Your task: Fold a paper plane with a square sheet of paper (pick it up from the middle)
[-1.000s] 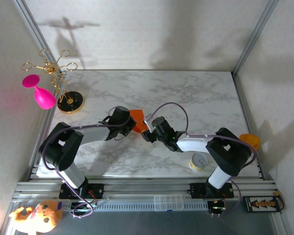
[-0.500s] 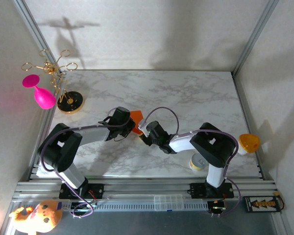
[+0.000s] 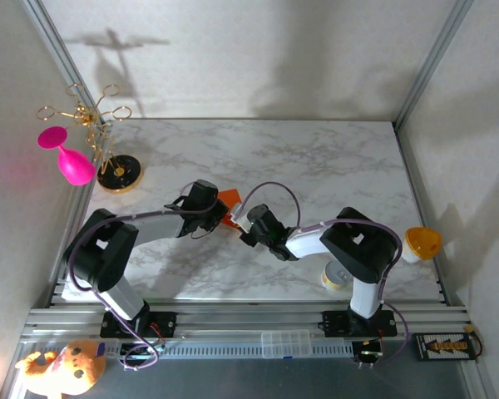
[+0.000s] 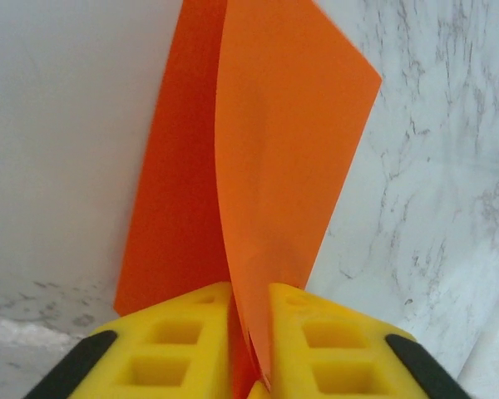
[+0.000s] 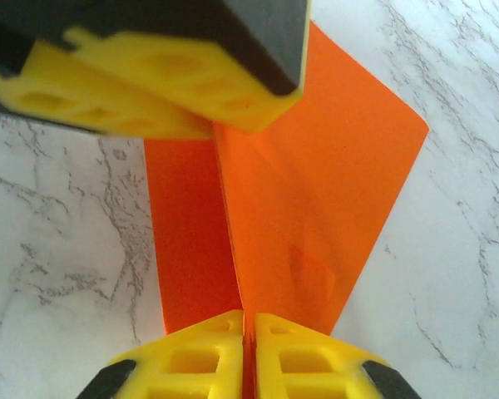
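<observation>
black-and-white arms trailing looping purple-grey cables; left gripper and right gripper wearing yellow cut-out fingers

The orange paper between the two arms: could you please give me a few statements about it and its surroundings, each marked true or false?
1. The paper is folded, with two layers meeting at a crease. True.
2. The right gripper is shut on the paper. True.
3. The paper lies flat on the table with nothing touching it. False: both grippers hold it, and the left gripper's fingers pinch its near edge.
4. The pink goblet stands at the table's right edge. False: it is at the left, beside the gold stand.
5. A small yellow can sits by the right arm's base. True.
</observation>
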Available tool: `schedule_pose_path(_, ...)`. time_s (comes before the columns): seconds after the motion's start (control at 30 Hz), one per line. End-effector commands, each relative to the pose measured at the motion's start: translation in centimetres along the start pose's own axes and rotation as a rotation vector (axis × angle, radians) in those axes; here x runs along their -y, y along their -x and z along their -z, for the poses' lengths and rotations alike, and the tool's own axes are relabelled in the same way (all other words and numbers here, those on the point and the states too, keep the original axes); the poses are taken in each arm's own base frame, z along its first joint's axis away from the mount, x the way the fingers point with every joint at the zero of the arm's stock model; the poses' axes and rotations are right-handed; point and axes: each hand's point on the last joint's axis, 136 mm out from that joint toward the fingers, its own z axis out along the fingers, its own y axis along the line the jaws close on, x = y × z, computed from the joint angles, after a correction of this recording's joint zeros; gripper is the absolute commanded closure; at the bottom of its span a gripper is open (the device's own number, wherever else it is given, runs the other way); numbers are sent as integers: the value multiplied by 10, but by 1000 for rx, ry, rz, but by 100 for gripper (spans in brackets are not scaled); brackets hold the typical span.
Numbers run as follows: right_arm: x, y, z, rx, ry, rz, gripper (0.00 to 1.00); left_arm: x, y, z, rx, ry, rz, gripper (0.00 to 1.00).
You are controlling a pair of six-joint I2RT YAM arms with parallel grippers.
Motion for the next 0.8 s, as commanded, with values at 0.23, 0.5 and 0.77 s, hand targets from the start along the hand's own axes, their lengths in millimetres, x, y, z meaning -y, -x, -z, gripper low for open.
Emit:
schedule_pose_path(0.23, -14, -6, 2, 25, 48, 85, 88, 6, 1, -4, -71, -9, -18, 75)
schedule_pose_path(0.5, -11, -8, 0, 13, 31, 97, 86, 3, -5, -8, -106, -2, -24, 76)
schedule_pose_path(0.77, -6, 0, 3, -26, 25, 10, 73, 8, -4, -5, -96, -16, -7, 96)
